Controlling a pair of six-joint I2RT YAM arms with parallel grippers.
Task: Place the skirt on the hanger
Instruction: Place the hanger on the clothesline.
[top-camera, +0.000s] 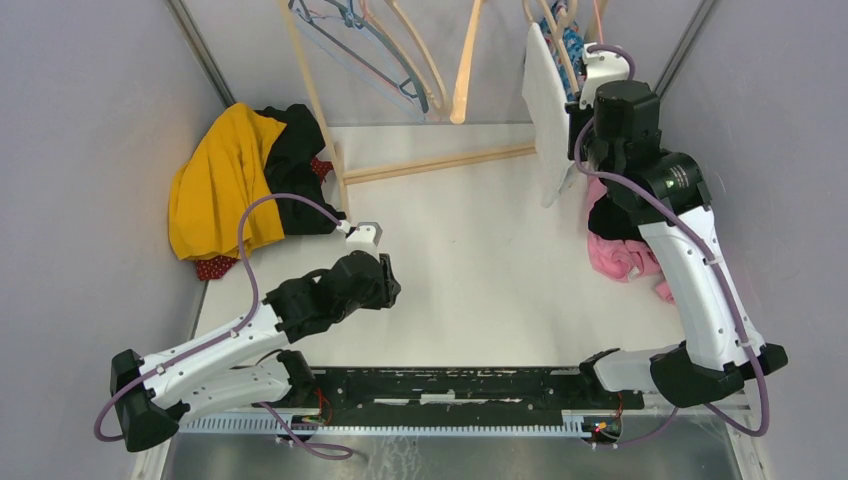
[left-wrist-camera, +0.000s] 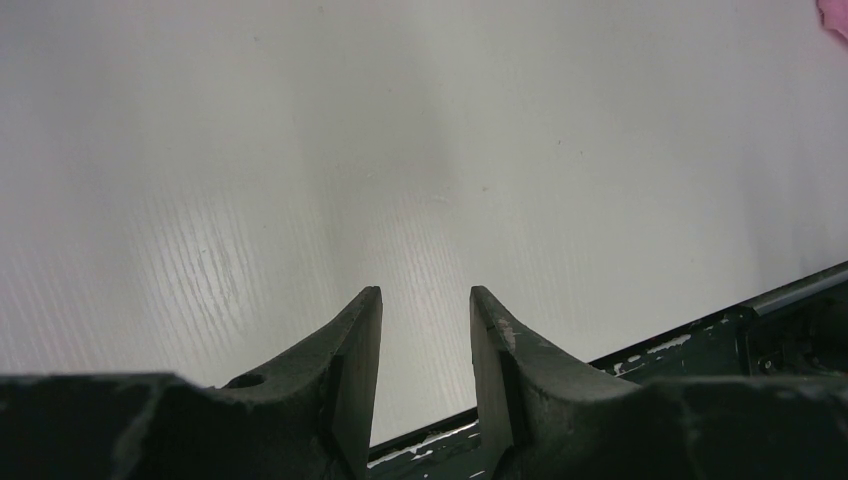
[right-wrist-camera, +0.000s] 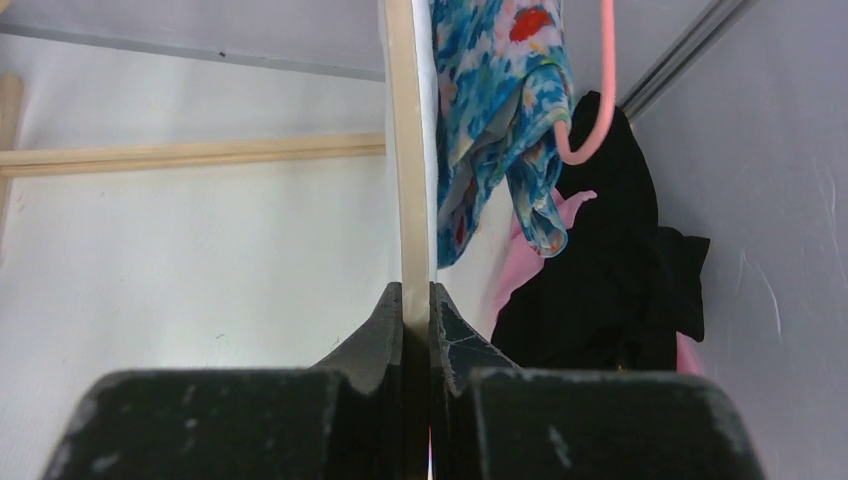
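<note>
Right tool (right-wrist-camera: 417, 292) clenched on wooden hanger with white skirt (top-camera: 548, 120) at 1 o'clock, held up level with the other hangers (top-camera: 465, 70), already threaded. Left tool (left-wrist-camera: 425, 297) released, parked over the surface (left-wrist-camera: 400, 150), out of the way.

I note: table (left-wrist-camera: 300, 150) matt white, finely ribbed; rack (top-camera: 440, 163) bare pale wood; skirt (top-camera: 548, 110) matt white cloth.

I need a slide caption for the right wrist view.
Right gripper shut on a pale upright strip, floral cloth hanging beside it.
</note>
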